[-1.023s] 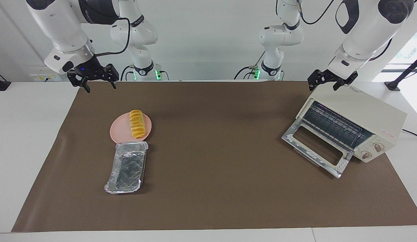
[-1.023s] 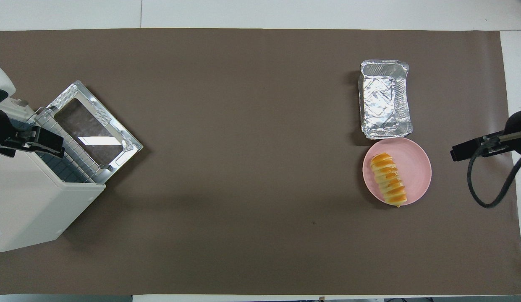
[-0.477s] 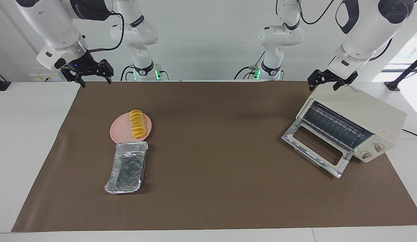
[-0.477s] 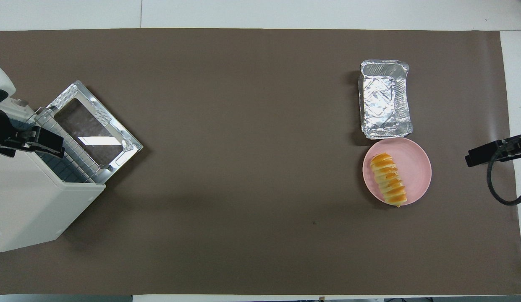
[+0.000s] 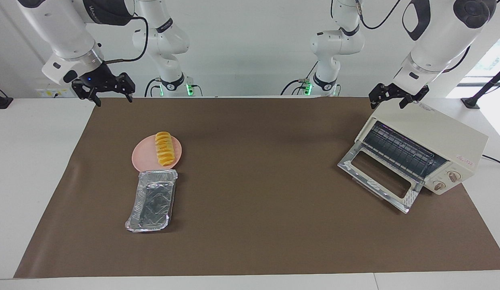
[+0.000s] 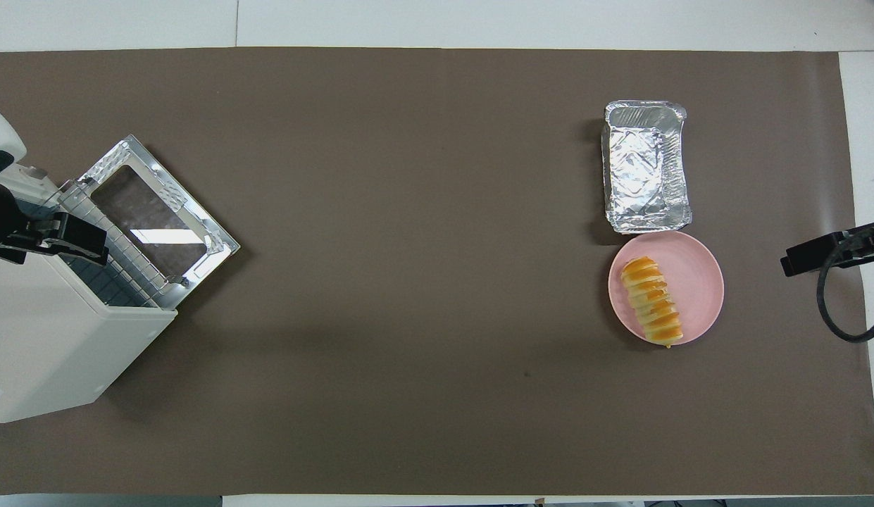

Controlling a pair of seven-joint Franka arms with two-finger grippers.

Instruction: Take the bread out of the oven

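Note:
The golden ridged bread [image 5: 164, 149] [image 6: 651, 301] lies on a pink plate [image 5: 140, 156] toward the right arm's end of the table. The cream-white oven [image 5: 447, 133] [image 6: 49, 338] stands at the left arm's end, its glass door [image 5: 378, 173] dropped flat and its wire rack bare. My right gripper [image 5: 113, 98] hangs open and holds nothing, over the mat near the edge at its own end, well apart from the plate. Over the oven's top, my left gripper [image 5: 395, 100] is open too, with nothing in it.
A crinkled silver foil tray [image 5: 152, 200] [image 6: 646, 167] lies beside the plate, farther from the robots and nearly touching it. A brown mat [image 5: 254, 225] covers the table between plate and oven. The oven's power cord runs off at the left arm's end.
My right gripper has risen a little and drawn away from the plate toward the mat's edge at its own end. The left arm, bread, plate and oven have not moved.

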